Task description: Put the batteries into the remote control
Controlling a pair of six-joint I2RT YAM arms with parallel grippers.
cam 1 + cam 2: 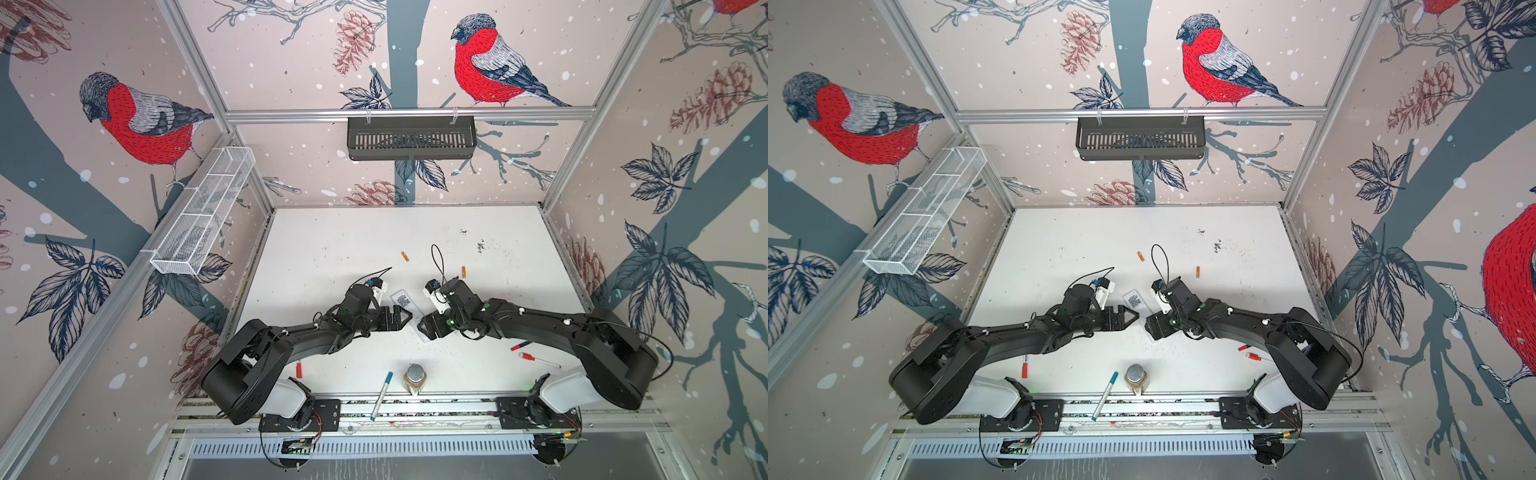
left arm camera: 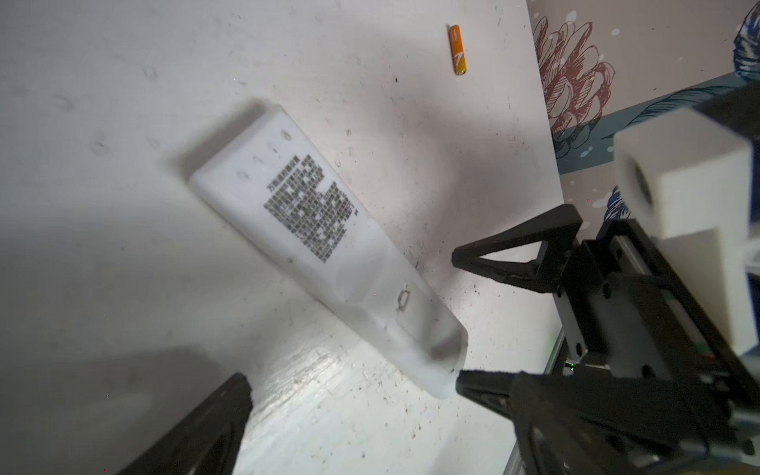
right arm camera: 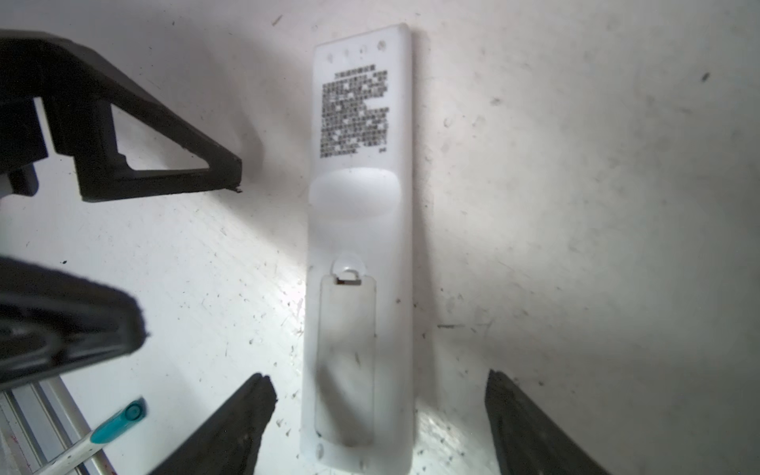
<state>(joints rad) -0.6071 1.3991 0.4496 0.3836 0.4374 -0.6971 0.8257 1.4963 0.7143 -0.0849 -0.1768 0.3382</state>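
Arms reach inward, left pincer (image 3: 189,253) and right pincer (image 3: 378,380) both spread apart at remote control (image 3: 357,205).

likely jar (image 1: 414,376) at front, far table (image 1: 353,232) open

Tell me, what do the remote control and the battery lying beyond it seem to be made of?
The remote control looks like matte white plastic: moulded thumb recess, seamed cover, no glare. The battery is probably metal under a smooth orange printed wrap; its golden end looks bare.
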